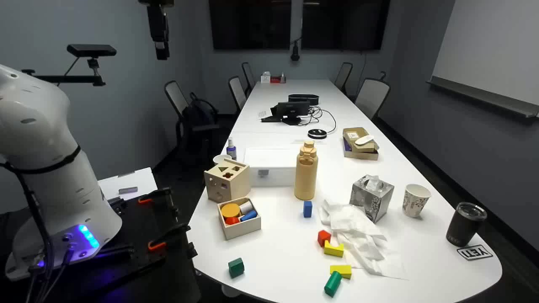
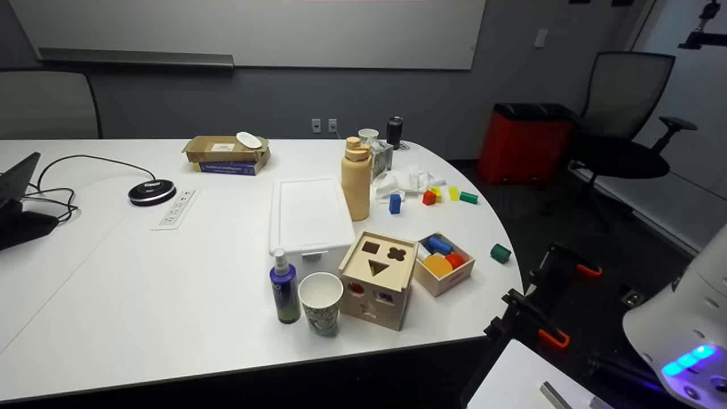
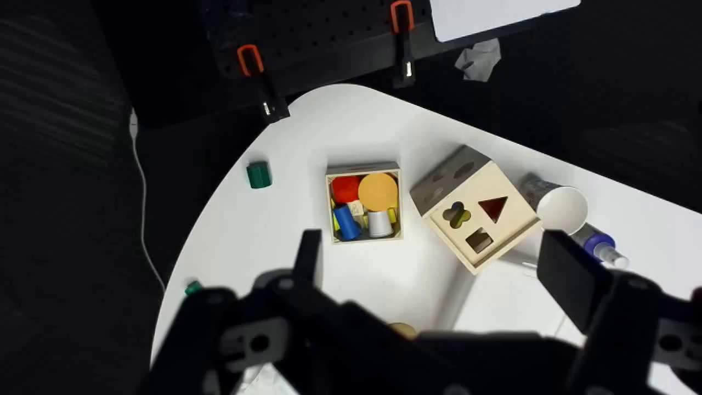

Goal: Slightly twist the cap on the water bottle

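Note:
The tall tan water bottle stands upright on the white table, and it also shows in an exterior view. Its round tan cap sits on top, seen in both exterior views. In the wrist view only a small tan piece of the bottle shows; the gripper hides the rest. My gripper is open and empty, its fingers wide apart. In an exterior view the gripper hangs high at the upper left, well above the table and apart from the bottle.
A white lidded bin stands right beside the bottle. The wooden shape-sorter box and a small box of blocks are near it. A tissue box, crumpled tissue, a blue block, paper cup and dark cup also stand around.

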{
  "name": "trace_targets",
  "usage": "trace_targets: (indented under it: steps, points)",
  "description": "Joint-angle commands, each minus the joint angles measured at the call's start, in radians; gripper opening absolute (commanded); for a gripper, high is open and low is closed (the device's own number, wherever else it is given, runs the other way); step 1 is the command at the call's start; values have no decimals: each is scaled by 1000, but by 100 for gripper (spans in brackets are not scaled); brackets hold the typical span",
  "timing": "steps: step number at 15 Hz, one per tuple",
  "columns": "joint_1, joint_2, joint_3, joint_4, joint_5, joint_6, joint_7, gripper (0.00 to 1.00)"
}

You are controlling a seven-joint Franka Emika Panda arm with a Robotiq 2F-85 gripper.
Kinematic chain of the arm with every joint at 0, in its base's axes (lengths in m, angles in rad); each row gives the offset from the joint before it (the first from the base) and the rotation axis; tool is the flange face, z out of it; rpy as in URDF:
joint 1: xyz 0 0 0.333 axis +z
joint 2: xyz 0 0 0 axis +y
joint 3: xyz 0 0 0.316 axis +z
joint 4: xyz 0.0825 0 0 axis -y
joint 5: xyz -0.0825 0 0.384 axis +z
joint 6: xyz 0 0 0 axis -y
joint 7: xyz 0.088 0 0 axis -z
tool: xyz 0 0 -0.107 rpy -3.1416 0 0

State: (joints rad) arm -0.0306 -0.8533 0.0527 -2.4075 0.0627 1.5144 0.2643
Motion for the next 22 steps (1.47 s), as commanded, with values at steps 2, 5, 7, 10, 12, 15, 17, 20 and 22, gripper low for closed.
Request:
trace_targets:
  steps: [2, 5, 7, 10, 12, 15, 17, 20, 22]
  points:
    - [-17, 24, 6, 16, 2, 16, -11, 100]
    - [-34, 126, -7, 65, -27, 143, -27, 100]
    - [-49, 233, -23, 121, -52, 273, -46, 100]
    - [-52, 396, -52, 221, -116, 445, -131, 100]
    - [-47, 516, -78, 303, -154, 530, -203, 100]
    - [-35, 709, -122, 441, -155, 612, -334, 100]
    - [-29, 841, -145, 552, -100, 605, -433, 100]
    - [-47, 1038, -145, 724, 17, 550, -584, 100]
    - [-68, 1157, -125, 832, 58, 506, -652, 100]
